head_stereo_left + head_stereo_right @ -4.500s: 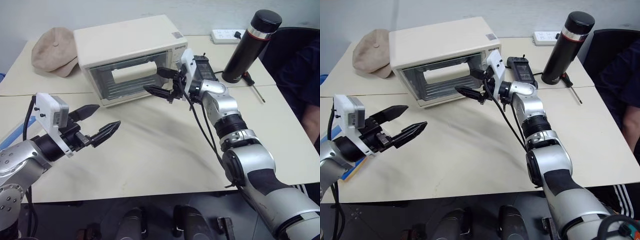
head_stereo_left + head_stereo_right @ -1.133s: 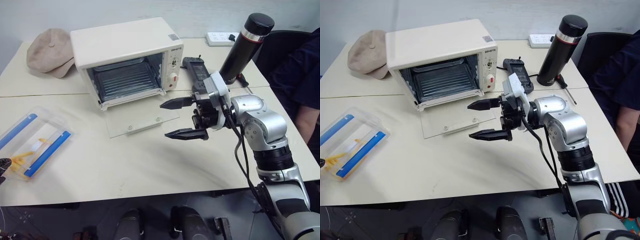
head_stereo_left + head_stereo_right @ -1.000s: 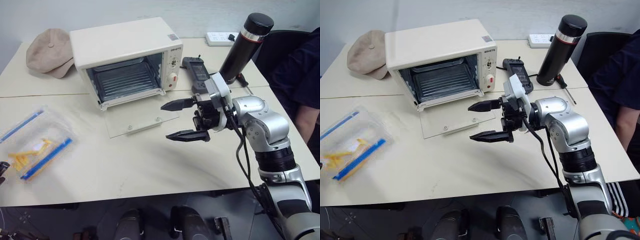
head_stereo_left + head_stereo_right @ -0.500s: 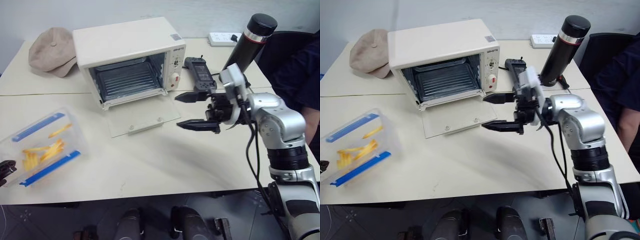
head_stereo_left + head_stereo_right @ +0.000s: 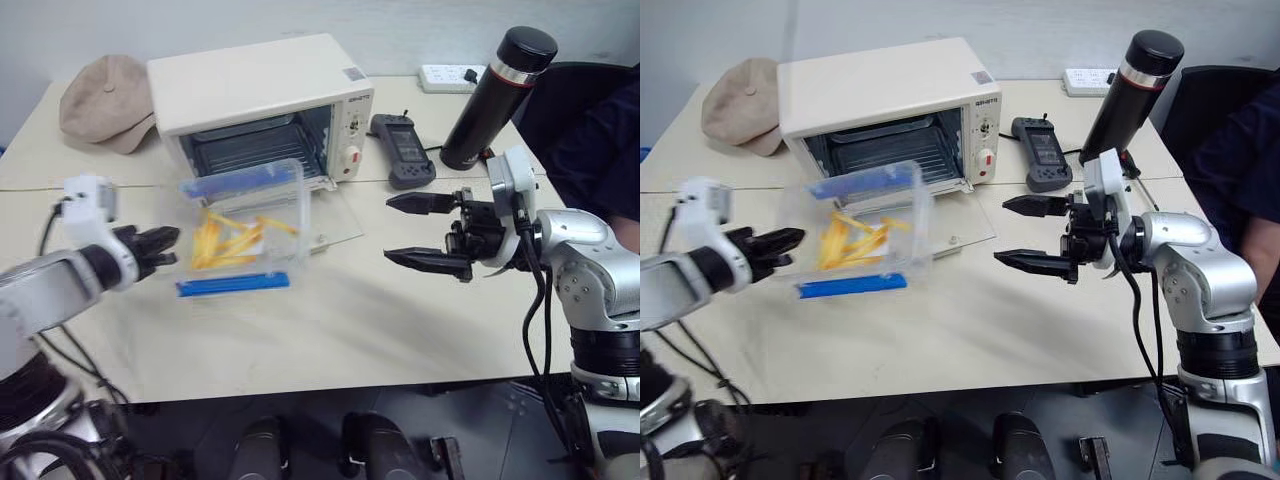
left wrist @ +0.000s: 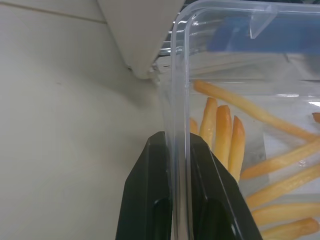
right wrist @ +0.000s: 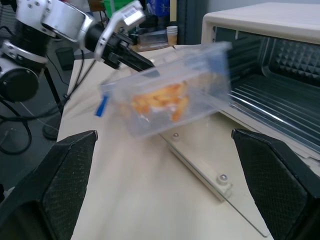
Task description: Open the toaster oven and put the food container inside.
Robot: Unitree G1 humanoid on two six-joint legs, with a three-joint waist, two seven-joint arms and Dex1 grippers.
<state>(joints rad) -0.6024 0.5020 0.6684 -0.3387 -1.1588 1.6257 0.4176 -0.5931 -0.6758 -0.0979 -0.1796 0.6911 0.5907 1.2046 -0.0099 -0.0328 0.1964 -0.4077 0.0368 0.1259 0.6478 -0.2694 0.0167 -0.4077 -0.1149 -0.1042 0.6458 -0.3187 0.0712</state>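
My left fingers (image 5: 160, 243) pinch the food box (image 5: 243, 237) rim. A second ago it sat low at eight o'clock; now it hangs up front of the open oven (image 5: 262, 100), ready to slide in. My right fingers (image 5: 425, 232) spread wide at three o'clock.

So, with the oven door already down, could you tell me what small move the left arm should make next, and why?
Probably carry the food container forward into the toaster oven. The left gripper is shut on its edge, holding it in the air just before the open cavity, and the right gripper is open, off to the side.
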